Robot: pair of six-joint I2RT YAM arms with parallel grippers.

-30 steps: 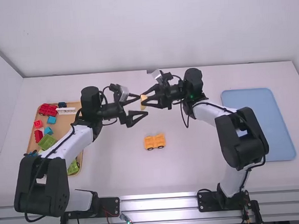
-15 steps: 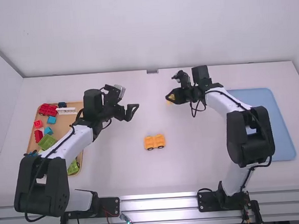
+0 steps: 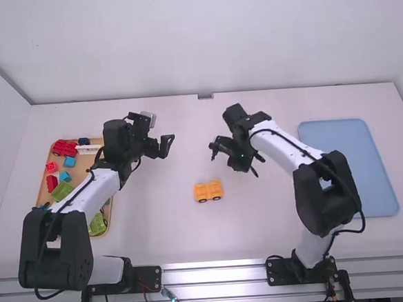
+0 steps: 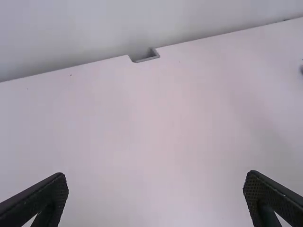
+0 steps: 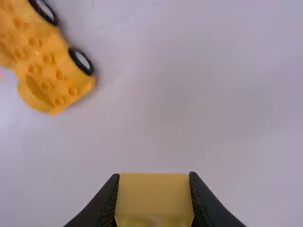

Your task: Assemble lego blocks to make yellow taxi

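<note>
The yellow-orange car base (image 3: 208,190) with dark wheels stands near the middle of the table. My right gripper (image 3: 242,163) is above the table, a little behind and right of the car base. In the right wrist view, my right gripper (image 5: 154,198) is shut on a yellow block (image 5: 154,195), and the studded car base (image 5: 47,61) lies below at one corner, apart from the block. Left of the middle, my left gripper (image 3: 165,146) hangs over the table. The left wrist view shows my left gripper (image 4: 156,187) with fingers wide apart and nothing between them.
A wooden tray (image 3: 108,223) at the left holds several red, blue, white and green blocks, partly beneath the left arm. On the right lies a flat blue tray (image 3: 351,161), with the right arm partly over its near side. A wall runs behind the table's far edge.
My right gripper has drawn away from the left one with the yellow block, first rightward, then toward the camera and turned downward. My left gripper has pulled back leftward. The car base has stayed put.
</note>
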